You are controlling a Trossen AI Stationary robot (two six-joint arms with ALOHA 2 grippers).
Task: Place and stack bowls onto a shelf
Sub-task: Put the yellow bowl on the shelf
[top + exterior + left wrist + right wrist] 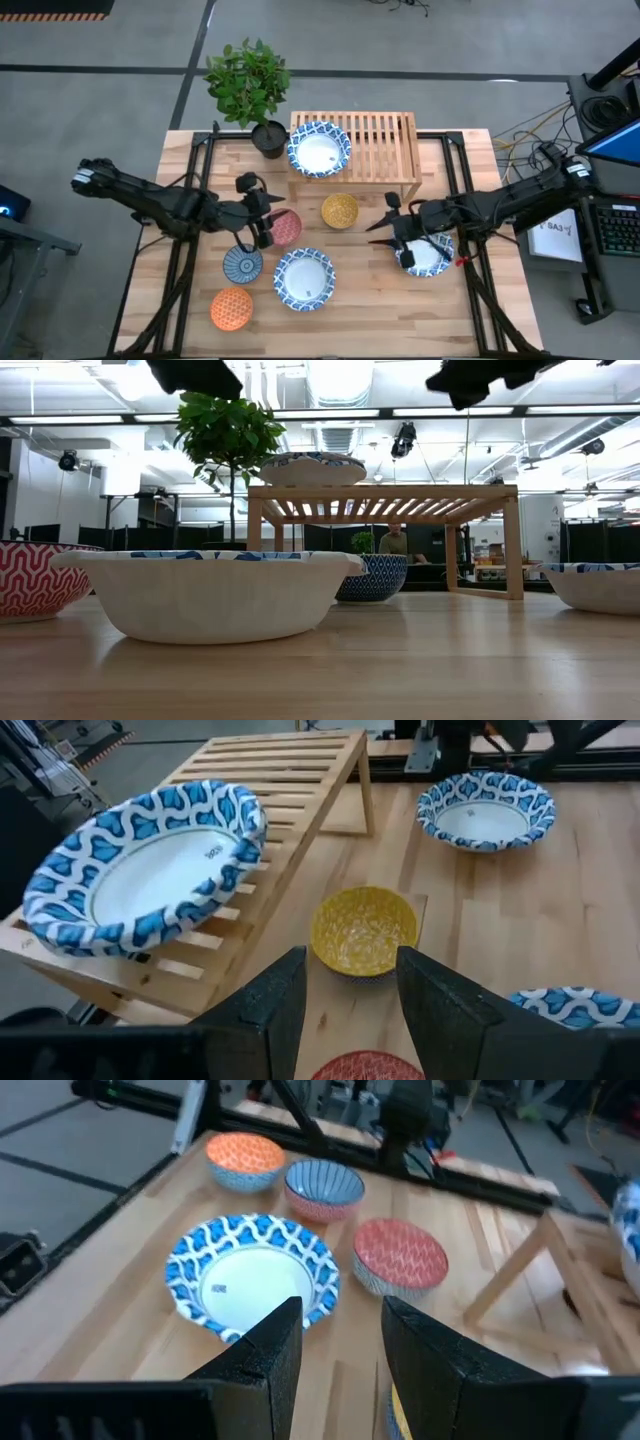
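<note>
On the shelf (380, 140), a blue-white bowl (319, 148) rests near the left end of the slats. A yellow bowl (339, 210), a red bowl (287, 227), a teal striped bowl (243, 264), an orange bowl (231, 308) and two more blue-white bowls (305, 278) (428, 258) stand on the table. My left gripper (347, 995) hovers open above the table beside the red bowl, facing the yellow bowl (362, 930). My right gripper (340, 1345) hovers open over the left edge of the right blue-white bowl, facing the middle one (253, 1275).
A potted plant (250, 85) in a black pot stands at the shelf's far left corner. Black rails (195, 180) run along both sides of the table. The red and yellow bowls stand between the shelf's front and the middle blue-white bowl.
</note>
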